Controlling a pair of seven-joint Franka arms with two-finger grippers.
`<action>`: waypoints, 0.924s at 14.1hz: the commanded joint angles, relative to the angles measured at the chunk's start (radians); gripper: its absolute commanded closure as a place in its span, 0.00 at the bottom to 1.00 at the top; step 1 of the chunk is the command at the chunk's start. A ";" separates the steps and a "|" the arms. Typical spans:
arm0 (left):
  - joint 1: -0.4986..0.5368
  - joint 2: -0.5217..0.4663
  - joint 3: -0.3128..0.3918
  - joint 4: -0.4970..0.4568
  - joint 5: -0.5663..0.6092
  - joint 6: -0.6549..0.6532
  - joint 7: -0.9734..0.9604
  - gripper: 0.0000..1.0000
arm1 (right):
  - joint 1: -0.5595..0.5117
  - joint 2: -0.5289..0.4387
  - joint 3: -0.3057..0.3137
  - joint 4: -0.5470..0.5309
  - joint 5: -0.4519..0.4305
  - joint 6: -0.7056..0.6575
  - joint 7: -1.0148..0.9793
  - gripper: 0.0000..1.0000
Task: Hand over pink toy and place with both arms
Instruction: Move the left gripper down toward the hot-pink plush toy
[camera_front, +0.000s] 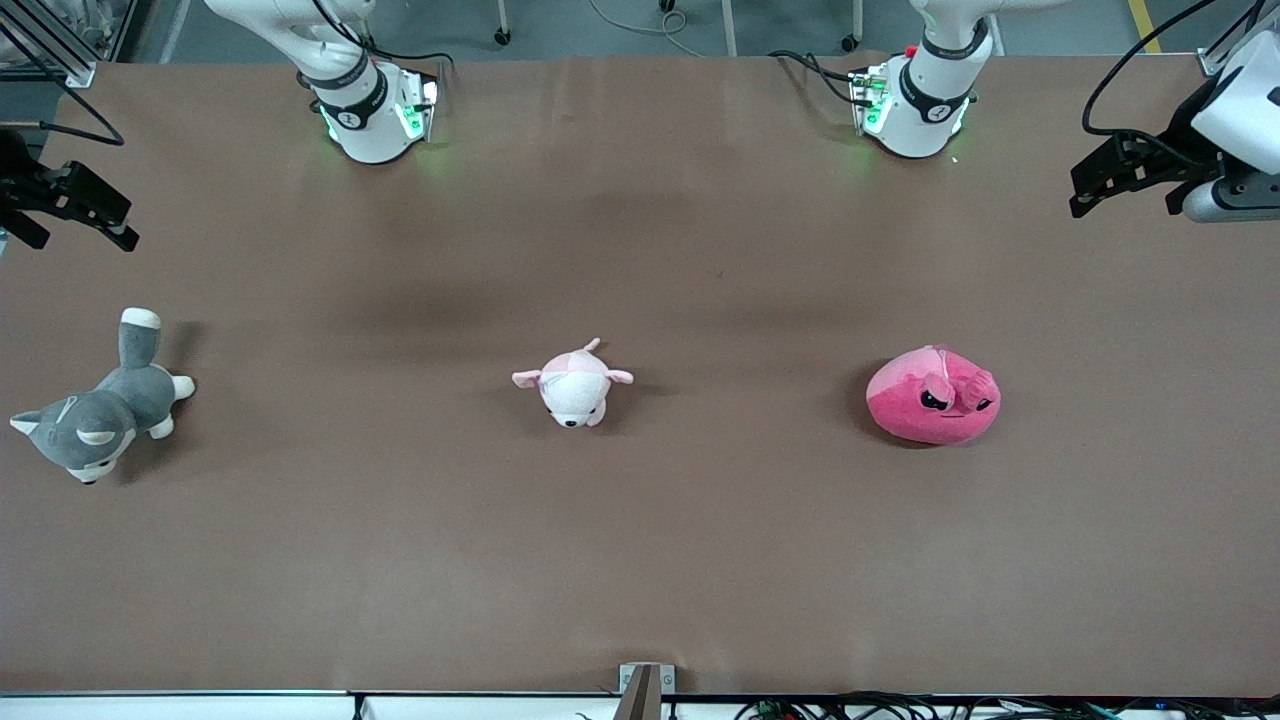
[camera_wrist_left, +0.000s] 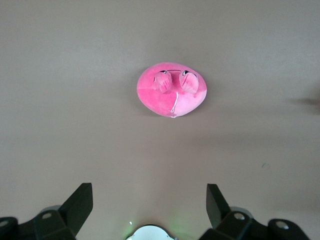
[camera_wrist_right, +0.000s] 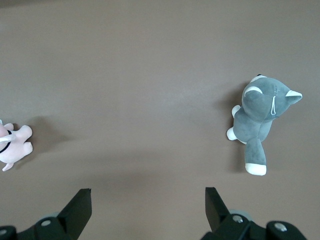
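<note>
pink toy (camera_front: 933, 396) lies untouched on the table (camera_front: 640, 560), left claw (camera_front: 1120, 180) and right claw (camera_front: 70, 205) both spread, waiting

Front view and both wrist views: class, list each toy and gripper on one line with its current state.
Hot-pink round plush toy: on the table, untouched.
Pale pink-and-white plush animal: lying mid-table, free.
Grey-and-white plush dog: lying at the right arm's end.
Left gripper: open, raised, empty.
Right gripper: open, raised, empty.
</note>
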 joint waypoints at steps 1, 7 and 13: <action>0.004 0.005 0.000 0.020 0.003 -0.015 0.013 0.00 | -0.005 -0.006 0.002 0.003 -0.010 -0.008 -0.006 0.00; 0.010 0.117 0.014 0.057 0.004 -0.005 0.019 0.00 | -0.010 -0.005 0.002 0.002 -0.011 -0.009 -0.006 0.00; 0.040 0.194 0.014 -0.102 0.004 0.237 0.013 0.00 | -0.010 0.000 0.002 0.003 -0.010 -0.006 -0.004 0.00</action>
